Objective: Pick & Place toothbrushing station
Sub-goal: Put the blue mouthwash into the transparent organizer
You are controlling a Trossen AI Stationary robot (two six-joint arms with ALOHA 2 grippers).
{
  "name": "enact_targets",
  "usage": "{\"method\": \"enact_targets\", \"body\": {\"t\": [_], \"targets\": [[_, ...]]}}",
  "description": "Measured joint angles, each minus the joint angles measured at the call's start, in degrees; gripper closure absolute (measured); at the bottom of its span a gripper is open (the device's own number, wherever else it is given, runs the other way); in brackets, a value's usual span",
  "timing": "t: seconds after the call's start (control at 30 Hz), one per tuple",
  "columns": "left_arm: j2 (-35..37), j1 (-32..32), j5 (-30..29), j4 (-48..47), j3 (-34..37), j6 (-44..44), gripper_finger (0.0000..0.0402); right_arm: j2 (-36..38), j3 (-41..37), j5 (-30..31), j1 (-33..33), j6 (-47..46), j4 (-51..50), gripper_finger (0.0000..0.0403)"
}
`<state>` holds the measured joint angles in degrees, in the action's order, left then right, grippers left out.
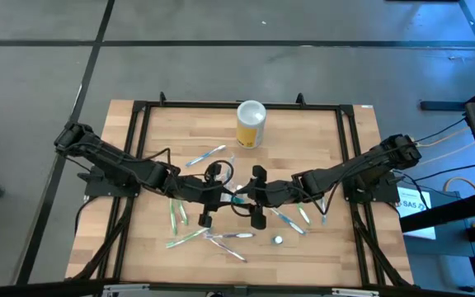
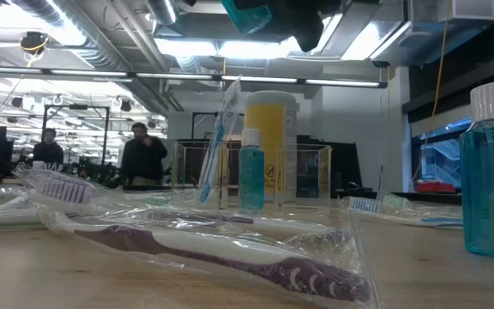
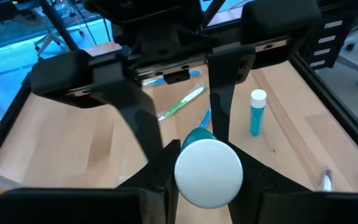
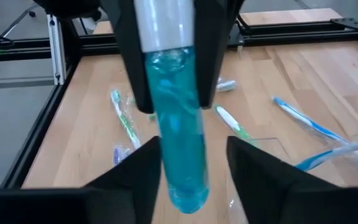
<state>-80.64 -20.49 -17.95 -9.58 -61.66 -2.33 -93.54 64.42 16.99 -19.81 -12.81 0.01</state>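
Note:
A teal mouthwash bottle (image 4: 179, 124) with a white cap (image 3: 208, 172) hangs in the air over the table's middle (image 1: 239, 199). My left gripper (image 3: 208, 183) is shut on it, coming from the table's left. My right gripper (image 4: 188, 180) comes from the right and is open. Its fingers stand on either side of the bottle's base end, with a gap showing at one finger. A faint clear outline on the wood (image 4: 269, 146) may be the toothbrushing station; I cannot tell for sure. My left gripper pinches the bottle's white cap end (image 4: 163, 25) between its two fingers (image 4: 126, 56). It comes from the table's left, slanting a little downward. The bottle runs on along the fingers toward my right gripper, tilted base down and lifted clear of the table.
A yellow canister with a white lid (image 1: 251, 124) stands at the far middle. Several toothbrushes (image 1: 190, 238), some in clear wrappers (image 2: 230, 249), lie around the grippers. A small blue bottle (image 3: 257, 112) stands on the wood. Black rails (image 1: 138, 148) frame the table.

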Motion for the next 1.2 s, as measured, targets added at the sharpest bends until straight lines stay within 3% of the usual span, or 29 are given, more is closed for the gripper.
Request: {"method": "enact_targets", "body": {"t": [0.27, 0.77, 1.2], "targets": [[0.0, 0.0, -0.1, 0.0, 0.0, 0.1, 0.0313, 0.0, 0.0, -0.7, 0.0, 2.8, 0.0, 0.0343], [0.0, 0.0, 0.5, 0.0, 0.0, -1.1, 0.0303, 0.0, 0.0, -0.9, 0.0, 3.2, 0.0, 0.0342], [0.1, -0.9, -3.2, 0.8, 0.0, 2.3, 0.0195, 0.0, 0.0, 1.9, -0.1, 4.3, -0.5, 0.0342]]}}
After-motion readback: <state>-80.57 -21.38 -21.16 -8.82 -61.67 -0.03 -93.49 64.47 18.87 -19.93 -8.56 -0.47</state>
